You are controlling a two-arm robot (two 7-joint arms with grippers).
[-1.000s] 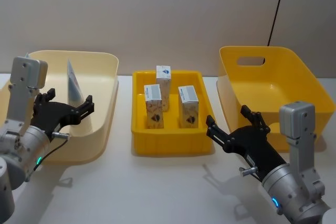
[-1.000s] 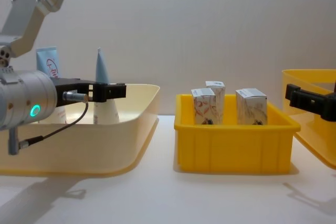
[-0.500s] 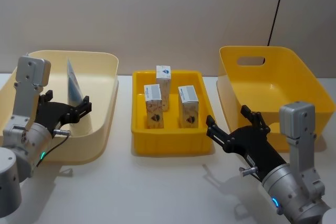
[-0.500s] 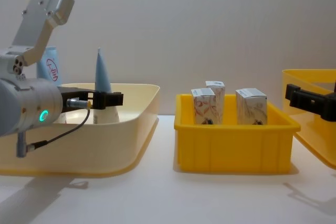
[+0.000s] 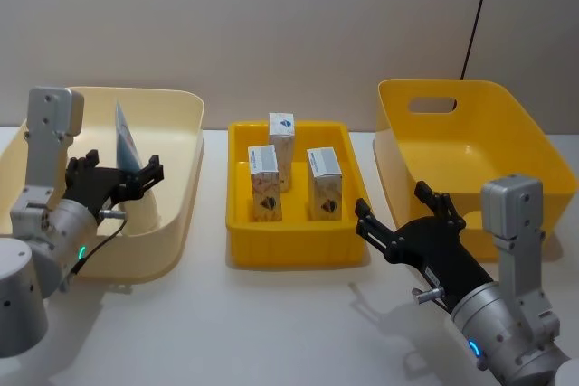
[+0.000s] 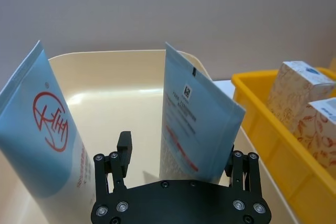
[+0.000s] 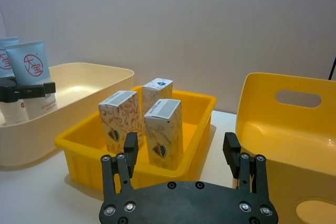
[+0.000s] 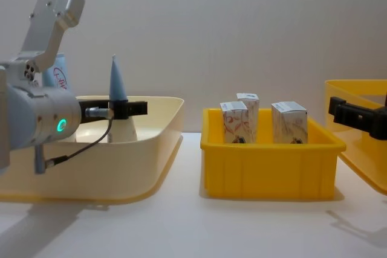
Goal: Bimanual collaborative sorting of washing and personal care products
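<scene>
Pale-blue tube (image 8: 115,83), long axis near vertical, crimped end up.

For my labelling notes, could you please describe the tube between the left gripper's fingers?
The cream bin on the robot's left holds two pale-blue tubes. It is the tube between the fingers of the open left gripper, nearer the yellow tray. It shows small print and a black code square; its neighbour shows a large red logo.

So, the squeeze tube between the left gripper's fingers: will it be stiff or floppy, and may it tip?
The squeeze tube stands upright, tall and narrow, so it probably tips easily if nudged. Its thin crimped top suggests soft walls that may dent under the left gripper.
</scene>
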